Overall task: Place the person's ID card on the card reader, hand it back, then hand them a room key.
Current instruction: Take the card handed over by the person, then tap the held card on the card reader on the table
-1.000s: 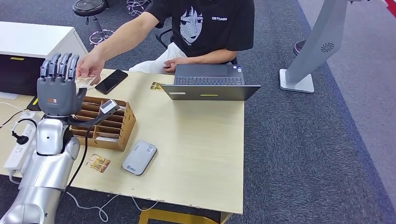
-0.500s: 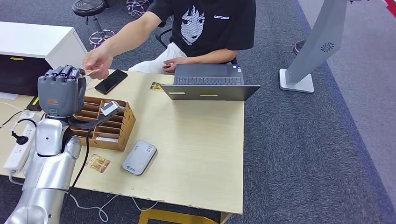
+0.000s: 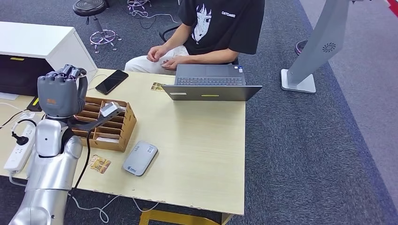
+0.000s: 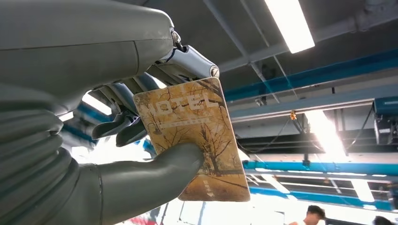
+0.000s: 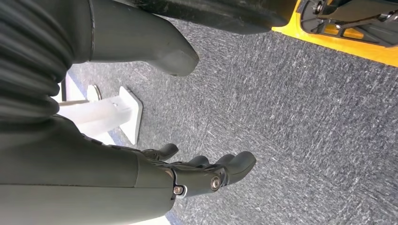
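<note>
- The left hand (image 3: 60,93) was raised above the near-left part of the table (image 3: 197,154); its thumb and fingers pinched a card (image 4: 195,138) printed "HOTEL".
- The right hand (image 5: 187,176) hung over grey carpet (image 5: 291,131), fingers loosely apart, holding nothing.
- A grey card reader (image 3: 140,158) lay near the front edge; another card (image 3: 99,163) lay just beside it.
- Behind stood a wooden compartment box (image 3: 109,124); farther back a phone (image 3: 111,81) and a laptop (image 3: 210,84).
- Beyond the table a person (image 3: 211,33) sat, hands (image 3: 164,56) together near the lap.

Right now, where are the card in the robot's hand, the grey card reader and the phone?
Card (image 4: 195,136), left wrist view, middle of its printed face.
Card reader (image 3: 140,158), head view, centre of its top.
Phone (image 3: 111,81), head view, middle of its screen.
</note>
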